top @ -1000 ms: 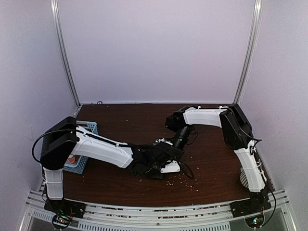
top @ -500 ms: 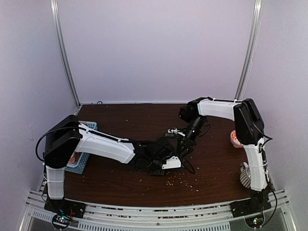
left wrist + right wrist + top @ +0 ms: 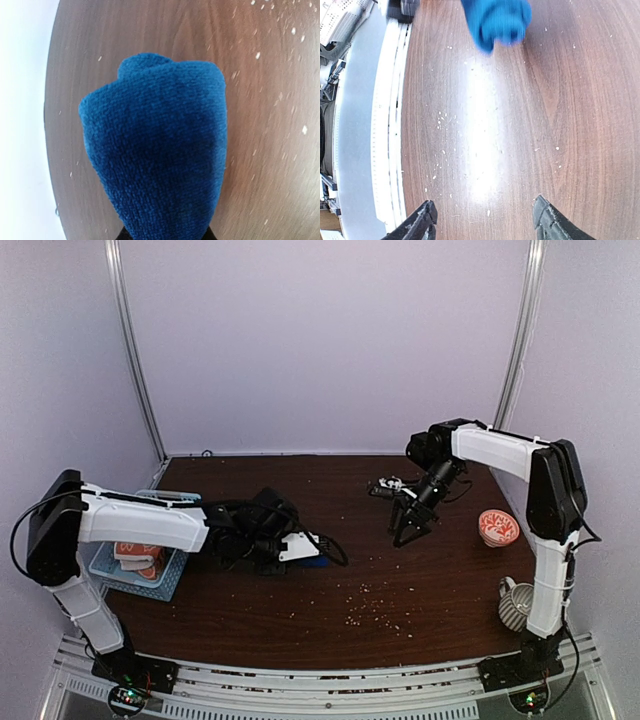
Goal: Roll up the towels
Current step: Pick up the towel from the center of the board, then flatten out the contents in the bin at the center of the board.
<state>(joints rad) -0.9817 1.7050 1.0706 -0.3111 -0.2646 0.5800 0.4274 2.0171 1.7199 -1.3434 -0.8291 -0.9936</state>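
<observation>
My left gripper (image 3: 308, 552) is shut on a rolled royal blue towel (image 3: 318, 559), left of the table's middle. In the left wrist view the blue towel (image 3: 155, 150) fills about a third of the frame as a thick roll, with its lower end pinched between the jaws. My right gripper (image 3: 405, 532) is open and empty, pointing down over bare wood right of centre. The right wrist view shows its fingertips (image 3: 422, 220) spread wide, with the blue towel (image 3: 497, 20) far ahead of them. An orange-and-white patterned towel (image 3: 134, 552) lies in the basket. No green or dark red towel shows.
A light blue plastic basket (image 3: 172, 578) stands at the left edge under my left arm. An orange-and-white bowl (image 3: 497, 527) sits at the right, with a striped cup (image 3: 515, 605) nearer the front right. Pale crumbs (image 3: 368, 606) are scattered on the wood.
My left arm has drawn back to the left, carrying the blue towel with it. My right arm has pulled away to the right and back, and its gripper is now clear of the towel.
</observation>
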